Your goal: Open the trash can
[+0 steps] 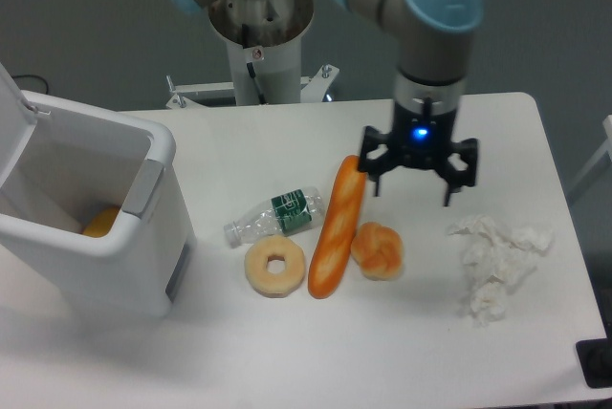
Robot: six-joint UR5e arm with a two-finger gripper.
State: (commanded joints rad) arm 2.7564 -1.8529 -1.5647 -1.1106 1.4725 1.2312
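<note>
Already open, trash can (143, 256) mouth upward

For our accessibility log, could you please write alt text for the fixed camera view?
A large boxy white plastic trash can stands open at the table's left. The robot's open, empty pincer hovers right of a long golden baguette, near a knotted bun and crumpled white tissue.

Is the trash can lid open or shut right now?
Open. The trash can shows its interior from above, with something orange inside; its lid stands raised at the left edge.
</note>
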